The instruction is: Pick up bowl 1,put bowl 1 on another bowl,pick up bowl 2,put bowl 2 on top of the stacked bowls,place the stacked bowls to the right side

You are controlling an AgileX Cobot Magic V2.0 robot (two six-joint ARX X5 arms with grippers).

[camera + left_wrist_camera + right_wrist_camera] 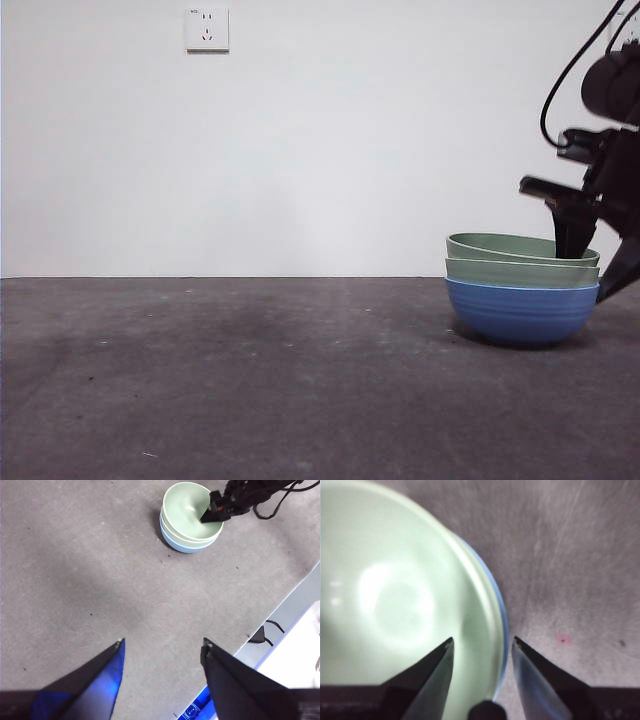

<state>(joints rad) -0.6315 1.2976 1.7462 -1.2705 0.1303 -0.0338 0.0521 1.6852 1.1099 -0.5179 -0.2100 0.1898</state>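
The stacked bowls (522,290) stand on the grey counter (250,380) at the right of the frame. The right gripper (482,647) straddles their rim, jaws slightly apart. The left gripper (162,647) hangs open, empty.

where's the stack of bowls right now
The stacked bowls sit on the table at the far right of the front view, blue one at the bottom, two pale green ones nested in it. The right end effector straddles their rim.
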